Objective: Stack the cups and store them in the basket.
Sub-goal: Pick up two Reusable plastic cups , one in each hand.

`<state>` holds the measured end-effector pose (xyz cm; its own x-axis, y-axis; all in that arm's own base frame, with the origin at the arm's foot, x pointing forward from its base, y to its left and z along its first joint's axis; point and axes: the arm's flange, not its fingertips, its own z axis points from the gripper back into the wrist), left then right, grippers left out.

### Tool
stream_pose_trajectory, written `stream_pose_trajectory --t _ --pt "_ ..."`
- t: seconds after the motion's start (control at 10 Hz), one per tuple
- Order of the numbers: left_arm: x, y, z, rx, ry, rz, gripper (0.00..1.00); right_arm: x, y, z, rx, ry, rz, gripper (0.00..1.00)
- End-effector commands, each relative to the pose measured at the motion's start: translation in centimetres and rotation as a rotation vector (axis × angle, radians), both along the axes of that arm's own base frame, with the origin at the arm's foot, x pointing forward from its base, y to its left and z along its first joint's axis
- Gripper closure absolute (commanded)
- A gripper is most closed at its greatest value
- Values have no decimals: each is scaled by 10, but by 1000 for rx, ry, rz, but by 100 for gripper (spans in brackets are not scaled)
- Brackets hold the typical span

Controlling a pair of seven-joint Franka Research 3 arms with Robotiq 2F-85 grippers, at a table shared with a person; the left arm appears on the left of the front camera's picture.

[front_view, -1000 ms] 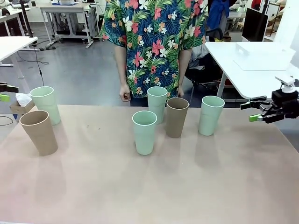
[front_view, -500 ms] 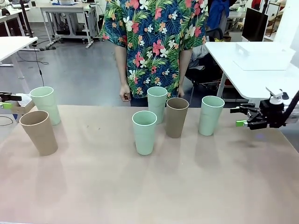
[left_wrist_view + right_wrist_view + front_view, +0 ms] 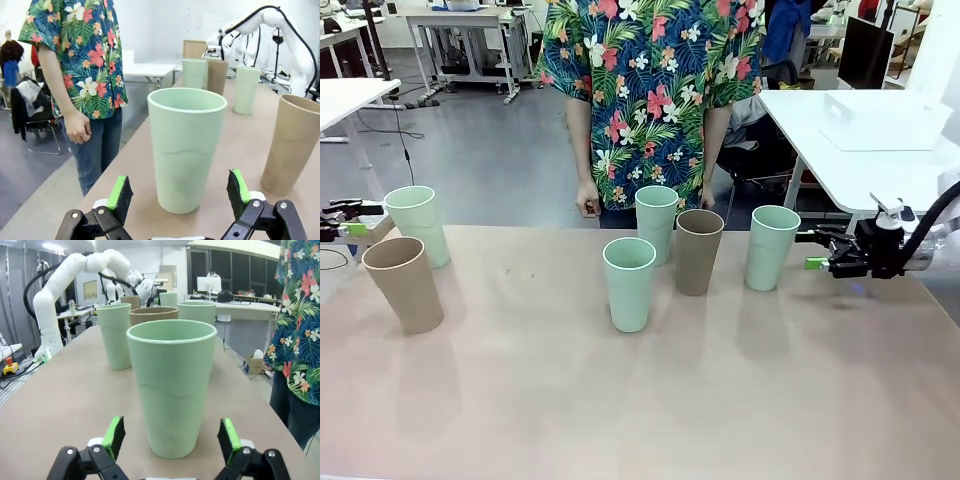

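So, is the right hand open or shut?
Open: the right hand holds its green pads wider apart than the pale mint green tapered tumbler ahead.

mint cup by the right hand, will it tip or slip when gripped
Likely tippy if pushed high: the mint cup is tall, its base narrower than its rim. That taper may let it slip down through a loose grip. It looks rigid, thin-walled, probably light.

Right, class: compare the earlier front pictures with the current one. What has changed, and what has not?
The right gripper has moved in from the table's right edge toward the rightmost mint cup, jaws open. The left gripper has edged in toward the far-left mint cup, also open. Nothing was gripped or let go. Every cup and the person stayed put.
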<state>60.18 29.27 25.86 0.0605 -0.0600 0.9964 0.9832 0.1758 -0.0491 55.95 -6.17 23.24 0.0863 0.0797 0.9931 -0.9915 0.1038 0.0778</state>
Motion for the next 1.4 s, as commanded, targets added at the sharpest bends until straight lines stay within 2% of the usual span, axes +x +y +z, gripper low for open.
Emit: stream_pose_trajectory --t 0.0,0.5,0.6,1.3 --pt "8 7 1 -55 -36 3 0 11 4 2 45 4 -31 0" --pt "10 -3 -5 -82 -53 16 0 18 14 -2 65 30 -39 0" --pt "11 -6 -8 -84 -39 23 0 19 16 -5 71 65 -31 0" --pt "11 -30 -17 -90 -33 42 0 25 33 -15 74 73 -34 0"
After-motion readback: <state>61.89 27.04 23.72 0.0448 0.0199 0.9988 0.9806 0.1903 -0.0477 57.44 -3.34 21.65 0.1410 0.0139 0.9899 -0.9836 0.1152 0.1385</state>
